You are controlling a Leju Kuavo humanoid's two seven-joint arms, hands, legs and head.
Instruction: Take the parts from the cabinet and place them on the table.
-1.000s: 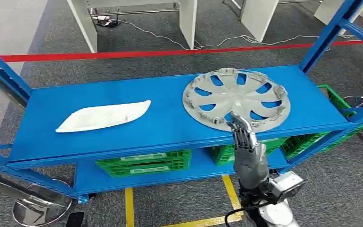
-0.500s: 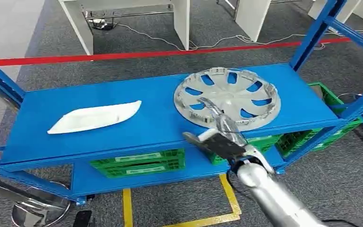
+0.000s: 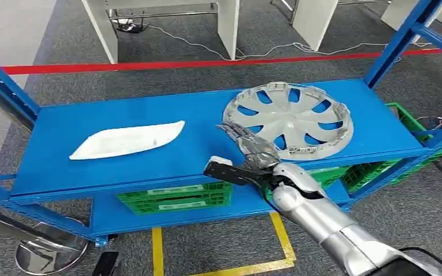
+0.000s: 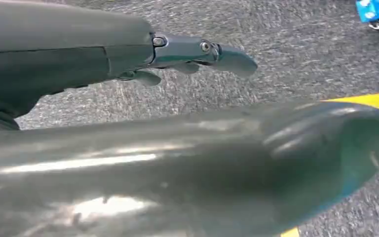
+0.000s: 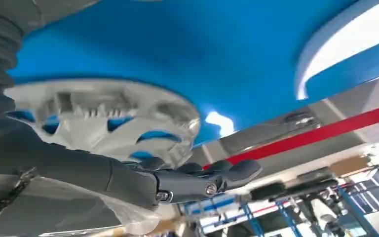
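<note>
A round silver-grey plastic wheel cover with spoke-shaped openings [image 3: 288, 121] is seen lying flat on the top shelf of a blue metal shelving rack [image 3: 149, 167], toward the three o'clock end of the shelf in the head view. A long, pointed white plastic trim piece [image 3: 128, 140] is laid flat on the same shelf toward the nine o'clock end, well apart from the wheel cover.

The right hand [image 3: 247, 158] is held out over the front edge of the shelf, just beside the wheel cover's rim at about its eight o'clock. Its fingers [image 3: 234, 131] are spread apart and stretched out about level above the shelf, with the thumb stuck out sideways; nothing is held in them. Whether the fingertips touch the rim cannot be told. In the right wrist view the same hand [image 5: 197, 180] is seen with its fingers extended close to the ribbed edge of the wheel cover [image 5: 103, 118].

The left hand [image 4: 187, 54] is seen in the left wrist view above grey carpet, its fingers straightened, slightly apart and empty.

Green plastic crates [image 3: 175, 198] are stored on the lower shelf. A red barrier belt is strung above the grey carpet at twelve o'clock, yellow lines [image 3: 158, 253] are marked on it at six o'clock.
</note>
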